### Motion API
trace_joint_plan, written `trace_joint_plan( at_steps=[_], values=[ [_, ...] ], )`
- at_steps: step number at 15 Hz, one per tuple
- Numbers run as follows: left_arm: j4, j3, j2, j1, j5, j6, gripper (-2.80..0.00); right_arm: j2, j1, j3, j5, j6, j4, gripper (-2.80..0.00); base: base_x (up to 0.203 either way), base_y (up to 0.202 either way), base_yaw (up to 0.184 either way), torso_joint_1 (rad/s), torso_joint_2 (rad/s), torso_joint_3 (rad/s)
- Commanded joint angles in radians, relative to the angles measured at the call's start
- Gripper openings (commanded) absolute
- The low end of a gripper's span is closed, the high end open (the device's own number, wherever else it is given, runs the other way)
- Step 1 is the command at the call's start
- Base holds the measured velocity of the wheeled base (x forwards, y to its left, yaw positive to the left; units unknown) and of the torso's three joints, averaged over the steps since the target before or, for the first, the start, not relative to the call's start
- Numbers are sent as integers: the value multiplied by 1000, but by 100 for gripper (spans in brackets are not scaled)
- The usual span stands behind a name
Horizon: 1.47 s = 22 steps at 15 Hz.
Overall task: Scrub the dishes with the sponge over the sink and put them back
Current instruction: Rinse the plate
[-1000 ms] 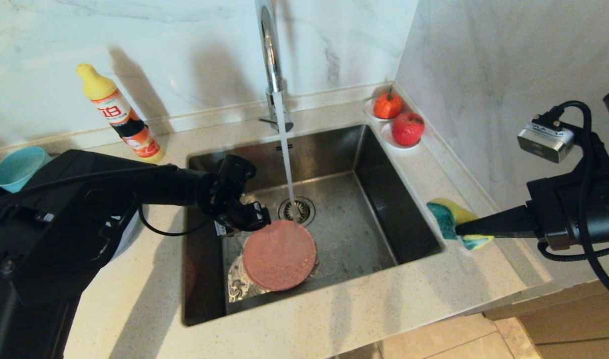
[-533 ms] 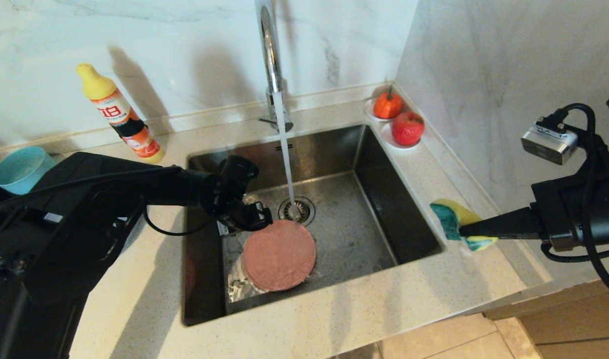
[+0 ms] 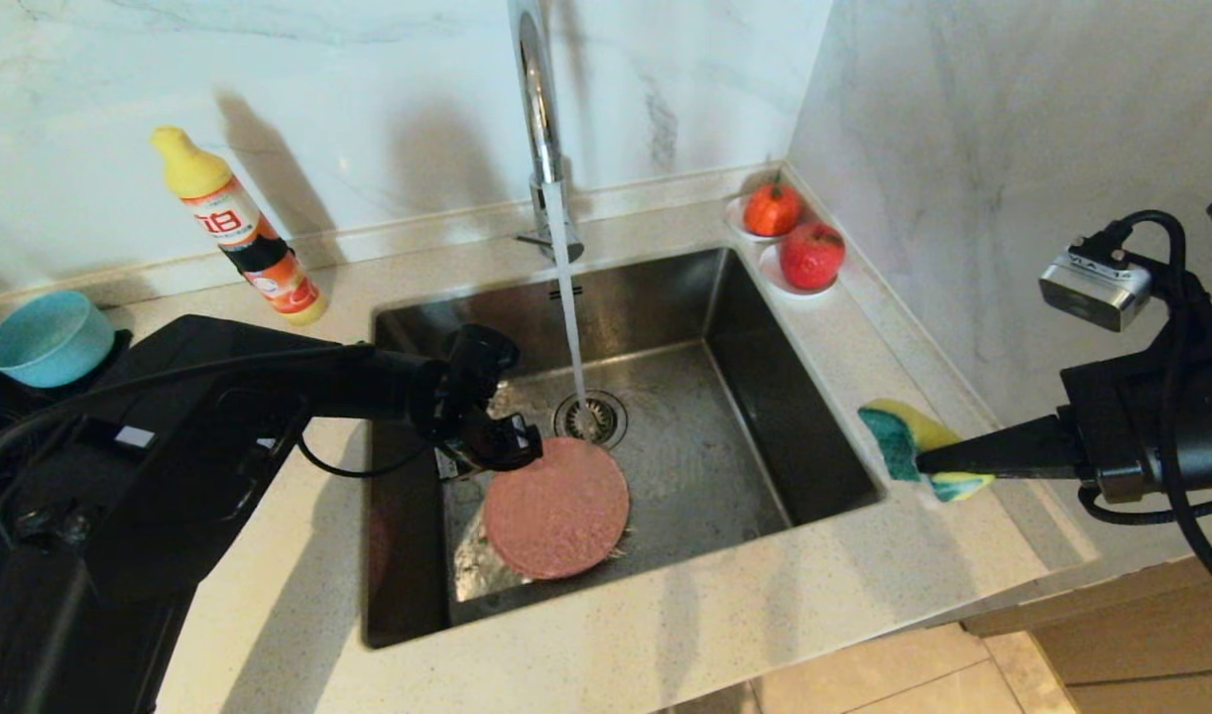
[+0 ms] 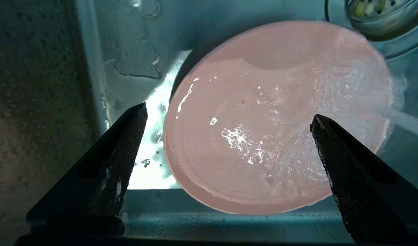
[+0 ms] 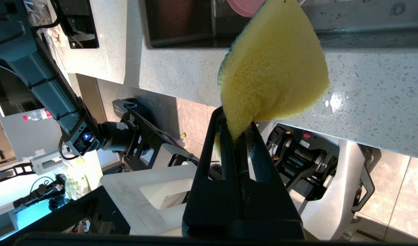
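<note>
**Left arm eases lower over the wet pink plate**

Since a second ago, the left gripper (image 3: 507, 446) has sunk slightly toward the pink plate (image 3: 556, 508), while the plate has stayed put on the floor of the sink (image 3: 685, 466), just at 6 o'clock of the strainer drain (image 3: 591, 418). Water from the tap (image 3: 539, 109) falls past the plate's 12 o'clock edge and splashes over it.

The plate looks stiff, light and shallow, and its film of running water will likely make it slippery. Lying flat, it offers only its rim; a pinch across the raised edge seems the sound hold, and a glancing one could let it slide on the steel. The left gripper hangs above the plate's 10 o'clock rim with its fingers (image 4: 120, 164) spread wide, gripping nothing.

The sponge (image 3: 909, 446) is soft and squashes readily: the right gripper (image 3: 938, 464) is clamped tight on one end, holding it above the counter (image 3: 666, 635) at the sink's 3 o'clock side.

A teal bowl (image 3: 46, 339) sits on the corner of the black hob far at 9 o'clock, beside a detergent bottle (image 3: 244, 233).

The left wrist view alone shows the ripples across the plate (image 4: 263, 119) and the bare gap between the fingertips. The right wrist view alone shows the pinched sponge (image 5: 274, 68) bulging out of the shut jaws. The head view shows both arms at once.
</note>
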Motion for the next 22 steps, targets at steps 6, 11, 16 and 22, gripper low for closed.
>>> trace_joint_plan(
  at_steps=[6, 11, 16, 22],
  values=[
    [2, -3, 18, -3, 3, -3, 0, 3, 1, 0, 4, 2, 3, -280, 0, 0, 0, 0, 0, 0],
    [2, 0, 19, -2, 3, -5, 0, 8, 1, 0, 4, 2, 3, -280, 0, 0, 0, 0, 0, 0],
    [1, -10, 36, -2, 2, -5, 0, 10, 1, 0, 4, 2, 3, -280, 0, 0, 0, 0, 0, 0],
    [-9, -39, 53, 0, 3, -3, 0, 11, -2, 0, 4, 2, 3, -280, 0, 0, 0, 0, 0, 0]
  ],
)
